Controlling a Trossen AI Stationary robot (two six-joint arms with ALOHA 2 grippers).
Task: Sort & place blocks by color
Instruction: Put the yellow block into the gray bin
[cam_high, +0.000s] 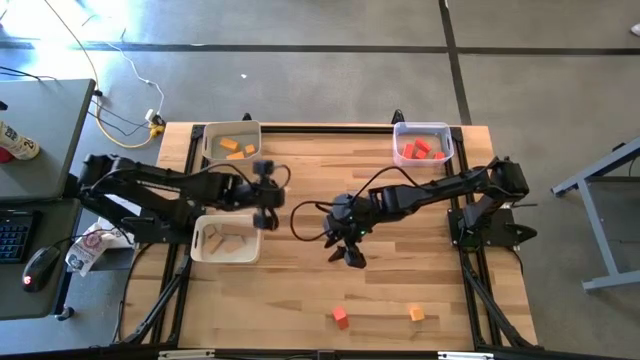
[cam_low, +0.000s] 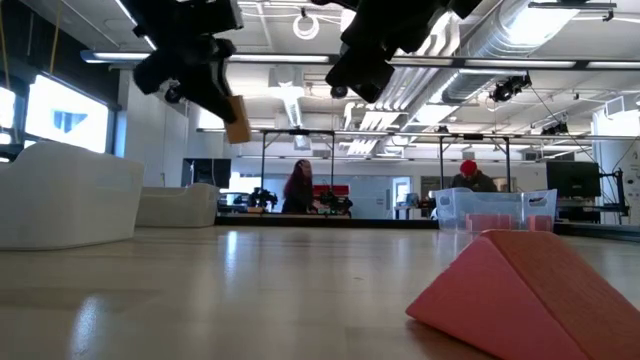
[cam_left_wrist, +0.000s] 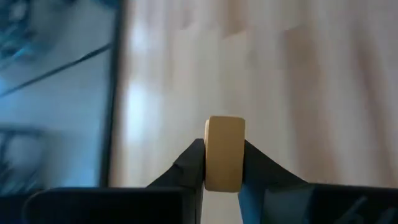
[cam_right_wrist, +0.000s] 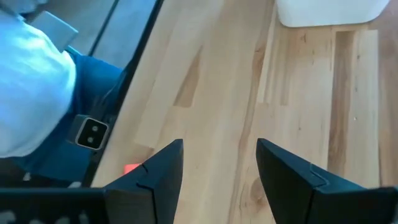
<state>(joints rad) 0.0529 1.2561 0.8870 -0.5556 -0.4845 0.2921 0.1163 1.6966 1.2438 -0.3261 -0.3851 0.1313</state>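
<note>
My left gripper hovers above the table's left half, between the two left bins, shut on a plain light wood block, also in the low view. My right gripper is open over the table's middle, touching nothing. A red block and an orange block lie flat on the table near its near edge. The red one is a wedge close to the low camera. Orange blocks lie in the far-left bin, light wood ones in the near-left bin, red ones in the far-right bin. My left gripper pinches the light wood block between its two fingers, which press its two opposite broad faces; its narrow edge stands out past the fingertips. The block is lifted clear of the table and hangs just below the fingers.
A person in blue trousers stands at the table's near edge. A desk with a keyboard and mouse is left of the table. Bare wood lies between the grippers and the two loose blocks. People sit far behind.
</note>
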